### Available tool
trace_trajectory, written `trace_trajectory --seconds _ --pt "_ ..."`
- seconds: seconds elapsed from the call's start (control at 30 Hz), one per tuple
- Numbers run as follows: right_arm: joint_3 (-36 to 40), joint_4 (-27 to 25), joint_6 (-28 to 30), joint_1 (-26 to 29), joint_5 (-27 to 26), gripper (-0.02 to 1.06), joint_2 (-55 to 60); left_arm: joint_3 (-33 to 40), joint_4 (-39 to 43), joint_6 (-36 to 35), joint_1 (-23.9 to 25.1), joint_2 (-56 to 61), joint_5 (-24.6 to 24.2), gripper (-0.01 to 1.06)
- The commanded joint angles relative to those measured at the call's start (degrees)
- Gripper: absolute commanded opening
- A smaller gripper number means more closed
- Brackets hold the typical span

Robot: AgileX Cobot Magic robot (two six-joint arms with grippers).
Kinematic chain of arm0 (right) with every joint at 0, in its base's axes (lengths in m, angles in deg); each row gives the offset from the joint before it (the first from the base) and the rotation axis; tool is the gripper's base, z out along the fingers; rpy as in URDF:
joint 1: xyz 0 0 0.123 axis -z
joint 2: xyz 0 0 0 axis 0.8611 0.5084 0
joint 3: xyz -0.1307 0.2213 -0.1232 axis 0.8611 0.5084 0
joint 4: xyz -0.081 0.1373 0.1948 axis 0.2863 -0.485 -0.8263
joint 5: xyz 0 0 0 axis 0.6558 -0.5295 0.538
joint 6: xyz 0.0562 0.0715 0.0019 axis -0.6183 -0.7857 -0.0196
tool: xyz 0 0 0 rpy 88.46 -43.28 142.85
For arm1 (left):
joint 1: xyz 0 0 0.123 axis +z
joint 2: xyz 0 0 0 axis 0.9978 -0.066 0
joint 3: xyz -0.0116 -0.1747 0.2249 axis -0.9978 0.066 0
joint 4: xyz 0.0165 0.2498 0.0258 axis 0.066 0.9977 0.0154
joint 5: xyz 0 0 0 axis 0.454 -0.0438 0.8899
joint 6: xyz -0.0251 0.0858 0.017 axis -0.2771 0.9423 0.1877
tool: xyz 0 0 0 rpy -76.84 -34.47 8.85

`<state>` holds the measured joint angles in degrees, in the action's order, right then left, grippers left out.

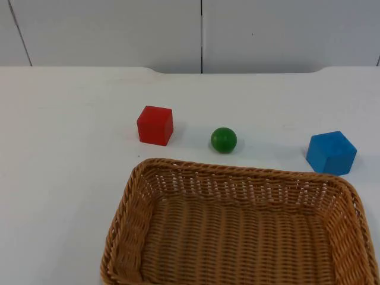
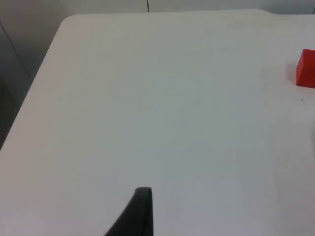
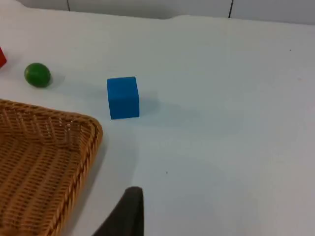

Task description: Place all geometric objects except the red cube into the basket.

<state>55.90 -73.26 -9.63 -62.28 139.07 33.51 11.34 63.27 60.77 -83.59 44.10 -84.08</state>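
A red cube (image 1: 155,125) stands on the white table behind the wicker basket's (image 1: 237,172) far rim. To its right rests a green ball (image 1: 224,139), and a blue block (image 1: 331,152) sits further right, near the basket's far right corner. Nothing lies inside the basket. My left gripper (image 2: 140,216) hangs over bare table well left of the red cube (image 2: 306,69) and waits. My right gripper (image 3: 129,214) hovers beside the basket's rim (image 3: 74,120). The blue block (image 3: 122,97) lies ahead of it, and the green ball (image 3: 37,74) is beyond that.
The grey partition wall (image 1: 202,32) closes off the table at the back. In the left wrist view the table's left edge (image 2: 29,98) drops away to a dark floor. The basket takes up the front middle and right of the table.
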Motion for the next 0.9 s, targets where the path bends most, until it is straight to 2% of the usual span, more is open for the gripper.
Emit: trace_trajectory --seconds 0.0,0.13,0.3,0.4,0.63,0.87 --pt "-1.58 -0.17 0.01 -0.17 -2.36 1.05 0.09 -1.46 -1.21 0.1 0.18 -0.68 0.83 1.05" --pt "-5.45 -0.17 0.01 -0.17 -6.22 1.05 5.71 -4.92 -1.47 0.1 0.18 -4.77 3.62 1.05" --pt "-11.24 -0.06 0.01 -0.17 -14.14 1.05 19.14 -9.31 -1.47 0.1 0.18 -14.97 8.84 1.05" --pt "-12.77 -0.06 0.01 -0.17 -16.17 1.05 24.72 -10.47 -2.04 0.1 0.18 -19.93 10.41 1.05" --pt "-14.75 -0.18 0.01 -0.17 -18.75 1.05 41.34 -12.0 -4.57 0.6 0.18 -33.2 13.8 1.05" --pt "-14.75 -0.18 0.01 -0.17 -18.12 1.05 53.16 -12.0 -6.19 0.6 0.18 -42.38 17.72 1.05"
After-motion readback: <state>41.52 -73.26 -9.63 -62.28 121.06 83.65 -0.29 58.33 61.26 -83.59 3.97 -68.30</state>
